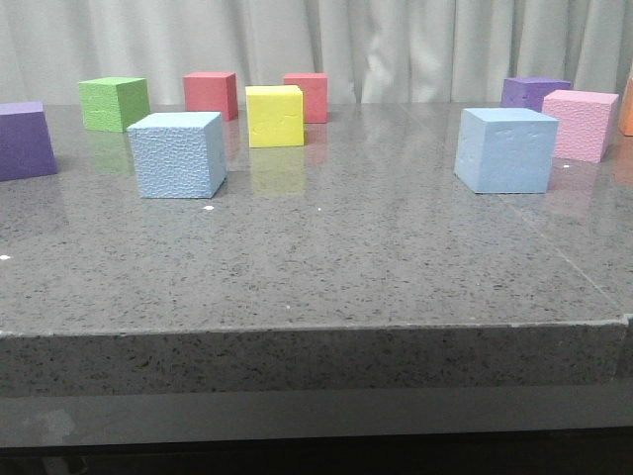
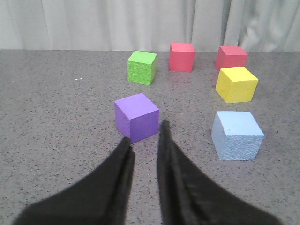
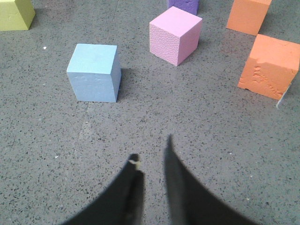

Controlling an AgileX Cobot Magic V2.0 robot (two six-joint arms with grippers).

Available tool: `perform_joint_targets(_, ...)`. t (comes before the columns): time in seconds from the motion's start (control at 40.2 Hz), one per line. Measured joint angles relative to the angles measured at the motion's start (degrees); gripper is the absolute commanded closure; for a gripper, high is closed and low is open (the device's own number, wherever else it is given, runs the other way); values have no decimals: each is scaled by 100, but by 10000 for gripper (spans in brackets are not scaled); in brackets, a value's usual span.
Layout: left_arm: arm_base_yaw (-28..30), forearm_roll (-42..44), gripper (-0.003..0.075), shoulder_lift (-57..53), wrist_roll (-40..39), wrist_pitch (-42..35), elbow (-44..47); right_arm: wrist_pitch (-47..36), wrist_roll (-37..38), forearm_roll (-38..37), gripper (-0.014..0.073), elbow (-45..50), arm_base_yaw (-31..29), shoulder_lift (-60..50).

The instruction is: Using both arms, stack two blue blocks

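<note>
two sky-blue cubes sit well apart on the grey speckled bench. the left blue block stands toward the left side, near a yellow cube behind it and to its right. the right blue block stands on the right side, just in front of a pink cube. both rest flat on the bench, neither on the other, and nothing touches them.

from the left wrist camera, the left gripper hangs above the bench with its dark fingers a narrow gap apart, holding nothing. a purple cube lies just beyond the fingertips, and the left blue block sits off to one side, clear of the fingers. a green cube and two red cubes stand farther back by the curtain.

from the right wrist camera, the right gripper is likewise only slightly parted and empty, over bare bench. the right blue block is ahead and to the side of it, well clear. two orange cubes stand on the opposite side.

neither arm shows in the front camera.
</note>
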Motion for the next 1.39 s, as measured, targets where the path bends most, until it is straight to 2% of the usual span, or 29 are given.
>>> perform_joint_targets(0.025, 0, 63, 198, 0, 0, 0, 0, 0, 0, 0, 83, 0, 0, 0)
perform_joint_targets(0.075, 0, 116, 123, 0, 0, 0, 0, 0, 0, -11, 34, 0, 0, 0)
perform_joint_targets(0.124, 0, 135, 108, 0, 0, 0, 0, -9, 0, -11, 26, 0, 0, 0)
perform_joint_targets(0.422, 0, 171, 157, 0, 0, 0, 0, -9, 0, -11, 32, 0, 0, 0)
perform_joint_targets(0.77, 0, 171, 156, 0, 0, 0, 0, -183, 0, 34, 27, -15, 0, 25)
perform_joint_targets(0.87, 0, 171, 156, 0, 0, 0, 0, -62, 0, 43, -8, -186, 0, 188)
perform_joint_targets(1.044, 0, 171, 156, 0, 0, 0, 0, 494, 0, 114, -9, -869, 0, 822)
perform_joint_targets(1.168, 0, 171, 156, 0, 0, 0, 0, 1054, -260, 339, -9, -1455, 83, 1499)
perform_joint_targets(1.392, 0, 171, 156, 0, 0, 0, 0, 1670, -619, 541, -9, -2404, 865, 2910)
